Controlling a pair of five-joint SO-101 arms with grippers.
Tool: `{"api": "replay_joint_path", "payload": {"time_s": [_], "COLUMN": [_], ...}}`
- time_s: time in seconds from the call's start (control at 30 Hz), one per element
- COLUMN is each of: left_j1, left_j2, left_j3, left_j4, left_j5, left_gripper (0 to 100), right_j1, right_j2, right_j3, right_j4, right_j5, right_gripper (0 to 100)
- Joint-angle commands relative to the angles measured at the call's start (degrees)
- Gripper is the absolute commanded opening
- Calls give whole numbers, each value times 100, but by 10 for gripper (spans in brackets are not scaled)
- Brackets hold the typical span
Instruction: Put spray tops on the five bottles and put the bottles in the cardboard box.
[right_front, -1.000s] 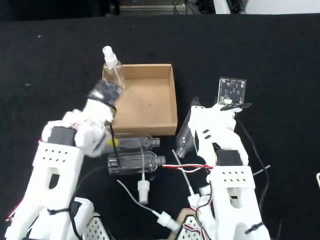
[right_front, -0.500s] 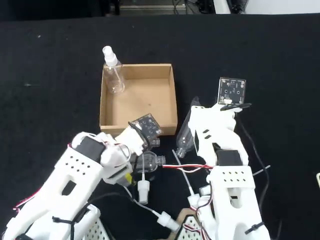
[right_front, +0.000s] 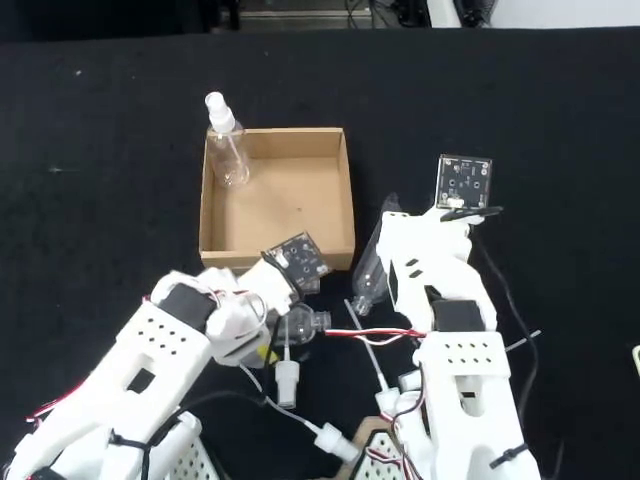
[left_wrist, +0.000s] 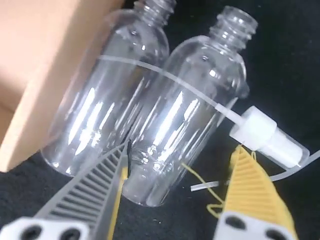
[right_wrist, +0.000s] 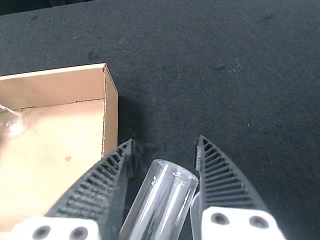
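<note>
Every bottle (left_wrist: 185, 120) you see is clear, glossy plastic; the cardboard box (right_front: 300, 210) is matt brown, the spray top (left_wrist: 255, 131) white plastic, the tablecloth (right_front: 500, 90) matt black.

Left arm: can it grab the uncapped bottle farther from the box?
Probably yes: its jaws stand open either side of that bottle, nothing between. The tube of a spray top lies across it nearer the neck, likely clear of the grip.
</note>
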Motion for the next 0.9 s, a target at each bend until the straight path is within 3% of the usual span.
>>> {"api": "replay_joint_path", "payload": {"time_s": [0.0,0.3,0.43,0.73,0.87], "left_j1": [251,303,338,382,382], "left_j2": [-88,-88,-62,1477,1477], "left_j3": [13,215,215,-444,-532], "left_j4": [-88,-457,-738,-835,-809], "left_j5": [-62,-18,352,536,475], "left_gripper": [293,293,293,293,292], "right_j1": [105,105,105,114,123], "right_j2": [-13,-13,-13,-13,-31], "right_j3": [-40,-40,-40,-40,-40], "right_j4": [-176,-176,-176,-176,-176], "right_j5": [-9,-9,-9,-9,-9], "right_gripper": [178,178,178,178,178]}}
